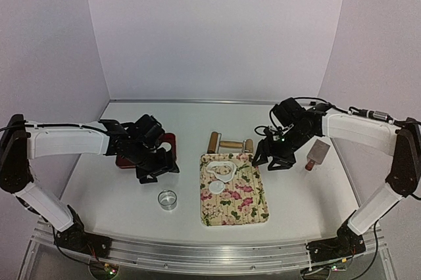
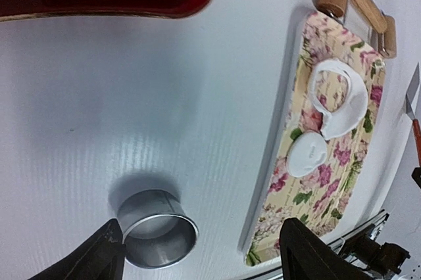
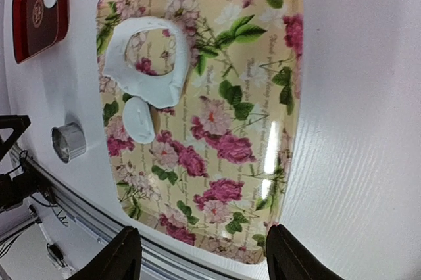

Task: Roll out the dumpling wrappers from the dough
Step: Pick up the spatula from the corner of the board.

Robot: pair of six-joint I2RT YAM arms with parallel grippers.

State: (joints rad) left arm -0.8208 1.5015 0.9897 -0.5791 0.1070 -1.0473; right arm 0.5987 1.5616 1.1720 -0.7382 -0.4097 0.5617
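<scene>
The dough (image 1: 222, 167) is a flattened white sheet with a round hole, lying at the far left of the floral tray (image 1: 247, 204). One wrapper (image 1: 216, 188), a small white disc, lies just in front of it. In the wrist views the dough (image 2: 340, 98) (image 3: 150, 64) and the wrapper (image 2: 307, 154) (image 3: 139, 120) almost touch. My left gripper (image 1: 160, 171) (image 2: 204, 257) hangs open over the table left of the tray, with nothing between its fingers. Open too, my right gripper (image 1: 270, 162) (image 3: 200, 257) hovers at the tray's far right corner, holding nothing.
A shiny metal ring cutter (image 1: 168, 199) (image 2: 158, 237) stands on the table beside my left gripper's left finger. A wooden rolling pin (image 1: 230, 142) lies behind the tray. A red tray (image 1: 121, 160) sits behind my left gripper. A scraper (image 1: 318, 153) lies right of my right gripper.
</scene>
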